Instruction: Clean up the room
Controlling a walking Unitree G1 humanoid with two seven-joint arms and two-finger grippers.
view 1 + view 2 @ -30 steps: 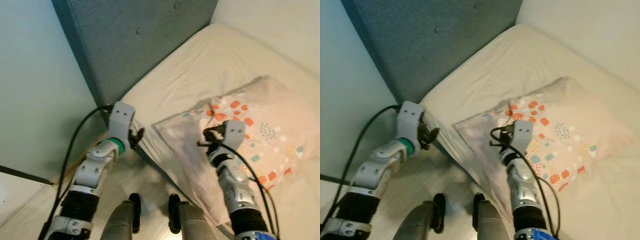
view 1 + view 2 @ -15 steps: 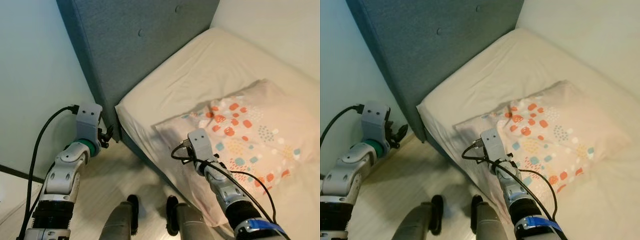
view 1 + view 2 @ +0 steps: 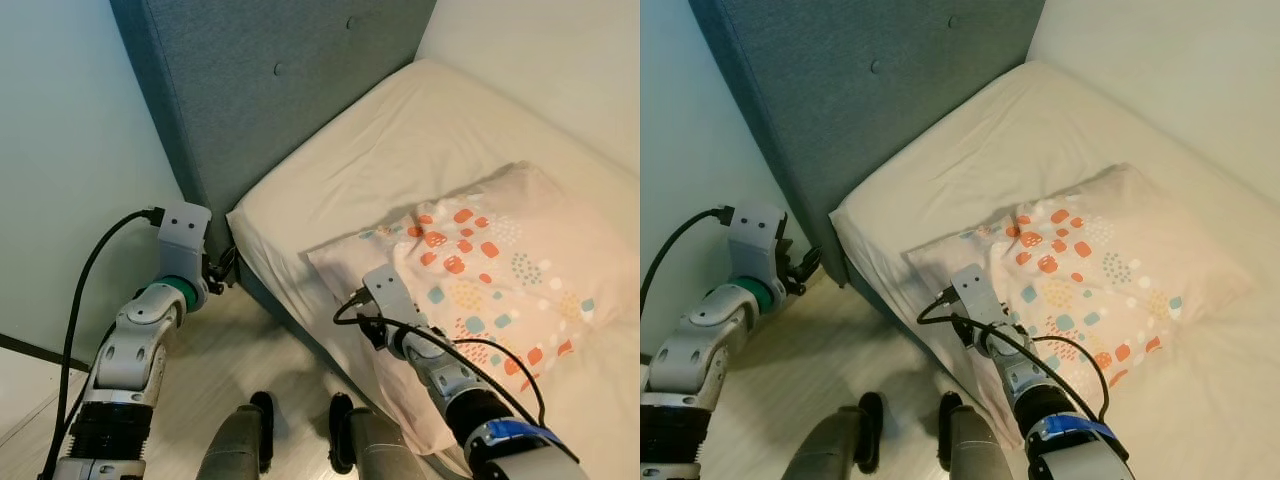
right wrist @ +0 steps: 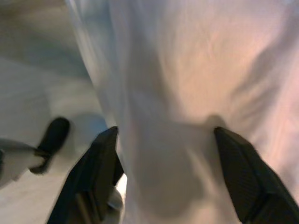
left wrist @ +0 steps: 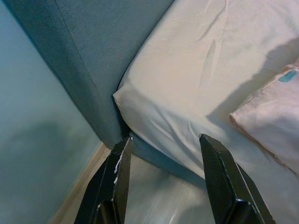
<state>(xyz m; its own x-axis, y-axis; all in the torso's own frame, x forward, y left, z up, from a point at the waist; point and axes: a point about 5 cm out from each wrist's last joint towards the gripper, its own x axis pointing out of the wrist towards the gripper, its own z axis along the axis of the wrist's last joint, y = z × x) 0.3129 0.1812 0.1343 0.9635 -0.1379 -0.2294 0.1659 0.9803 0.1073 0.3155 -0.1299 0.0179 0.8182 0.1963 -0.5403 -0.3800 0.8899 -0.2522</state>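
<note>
Step in hand: straightening pillow (image 3: 500,270) on bed (image 3: 400,140). Right gripper (image 4: 163,172) jaws open astride pillow's near-left edge; left gripper (image 5: 163,177) open, idle near headboard (image 3: 270,90). Next: close, drag pillow toward headboard

A pale pink pillow (image 3: 500,270) printed with orange, teal and yellow dots and patches lies on a cream bed sheet (image 3: 400,150). The padded headboard (image 3: 270,90) is grey-blue, the wall (image 3: 70,170) on the left pale green, and the floor (image 3: 200,400) light wood.

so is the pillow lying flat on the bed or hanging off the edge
Partly hanging off. Most of the pillow lies flat on the mattress, but its near end droops over the bed's edge beside the open right gripper.
</note>
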